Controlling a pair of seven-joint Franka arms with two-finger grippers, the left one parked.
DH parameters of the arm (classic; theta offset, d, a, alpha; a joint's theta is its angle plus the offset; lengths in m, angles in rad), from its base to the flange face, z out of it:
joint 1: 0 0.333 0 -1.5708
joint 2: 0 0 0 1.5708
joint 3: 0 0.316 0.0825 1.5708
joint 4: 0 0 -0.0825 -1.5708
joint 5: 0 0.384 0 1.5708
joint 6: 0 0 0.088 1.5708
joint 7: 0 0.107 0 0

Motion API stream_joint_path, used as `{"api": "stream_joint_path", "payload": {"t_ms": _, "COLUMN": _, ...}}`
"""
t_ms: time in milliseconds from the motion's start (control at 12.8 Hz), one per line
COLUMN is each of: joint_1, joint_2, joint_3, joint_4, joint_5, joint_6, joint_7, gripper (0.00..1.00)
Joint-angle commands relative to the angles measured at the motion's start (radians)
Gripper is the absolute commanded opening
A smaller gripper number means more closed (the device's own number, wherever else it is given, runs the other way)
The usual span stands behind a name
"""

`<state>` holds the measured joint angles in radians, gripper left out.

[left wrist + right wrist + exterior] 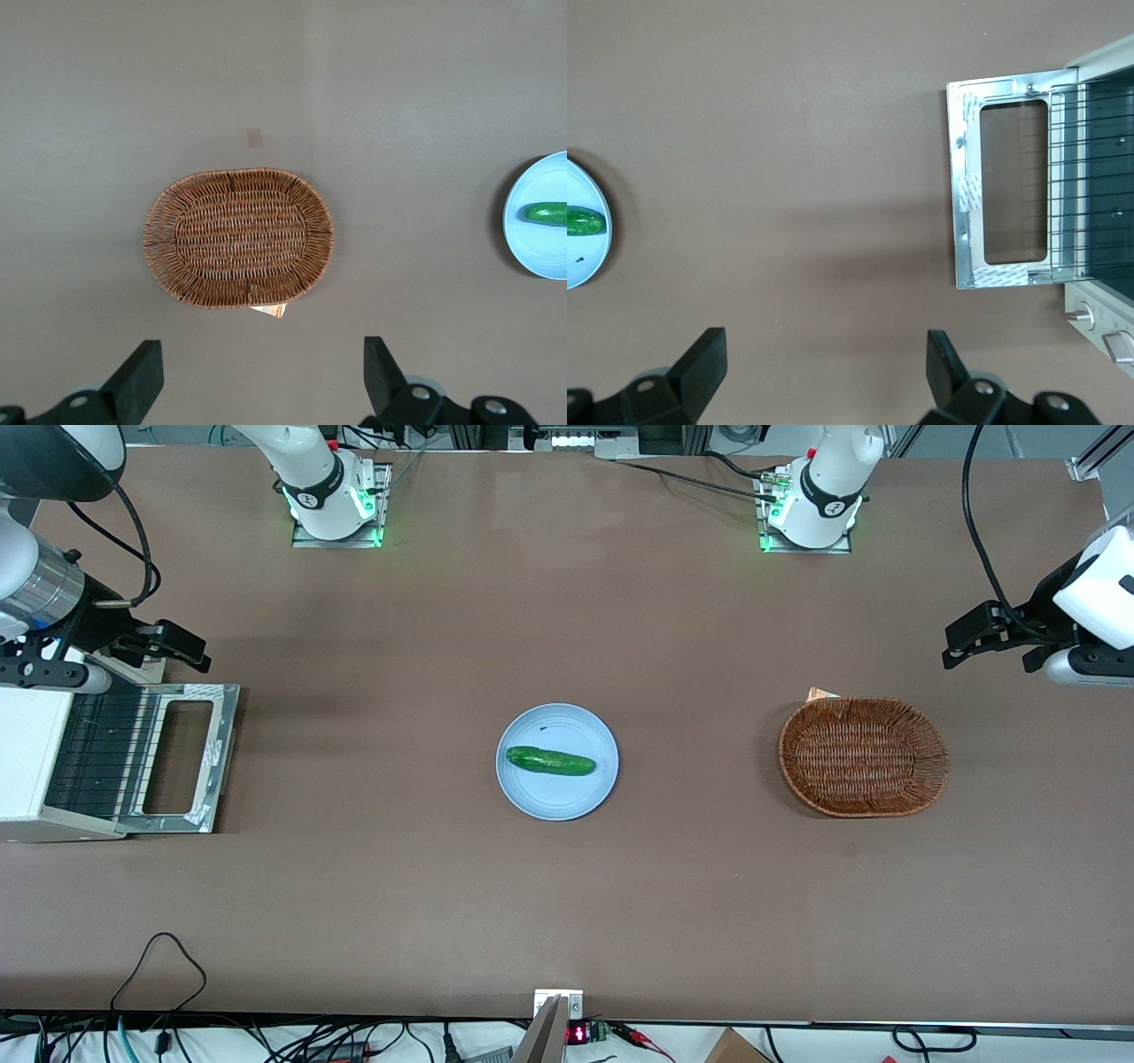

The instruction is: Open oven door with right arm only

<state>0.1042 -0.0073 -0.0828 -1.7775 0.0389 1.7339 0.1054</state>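
From the front you saw the oven door (182,757) lying flat and open on the table (567,886), the gripper (177,646) of the right arm (35,584) above its edge. Your right wrist view showed the fingers (700,367) spread wide, holding nothing.

Overhead front view, two downward wrist views

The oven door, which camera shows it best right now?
The right wrist view: the oven door lies folded down flat, its whole frame and window visible, nothing covering it. The front view shows the door open too, but at the picture's edge, with the open gripper hovering above the table beside it. The left wrist view misses it entirely.
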Motion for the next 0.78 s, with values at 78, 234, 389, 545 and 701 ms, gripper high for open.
{"api": "stream_joint_path", "payload": {"t_ms": 78, "joint_1": -0.011, "joint_2": 0.027, "joint_3": 0.002, "joint_4": 0.055, "joint_5": 0.012, "joint_6": -0.043, "joint_7": -0.020, "gripper": 1.00}}
{"api": "stream_joint_path", "payload": {"t_ms": 234, "joint_1": -0.011, "joint_2": 0.035, "joint_3": 0.001, "joint_4": 0.061, "joint_5": 0.013, "joint_6": -0.043, "joint_7": -0.018, "gripper": 1.00}}
{"api": "stream_joint_path", "payload": {"t_ms": 389, "joint_1": -0.009, "joint_2": 0.040, "joint_3": 0.001, "joint_4": 0.070, "joint_5": 0.013, "joint_6": -0.045, "joint_7": -0.018, "gripper": 1.00}}
{"api": "stream_joint_path", "payload": {"t_ms": 545, "joint_1": -0.011, "joint_2": 0.041, "joint_3": 0.001, "joint_4": 0.073, "joint_5": 0.012, "joint_6": -0.051, "joint_7": -0.020, "gripper": 1.00}}
{"api": "stream_joint_path", "payload": {"t_ms": 701, "joint_1": -0.011, "joint_2": 0.041, "joint_3": 0.001, "joint_4": 0.073, "joint_5": 0.010, "joint_6": -0.051, "joint_7": -0.020, "gripper": 1.00}}
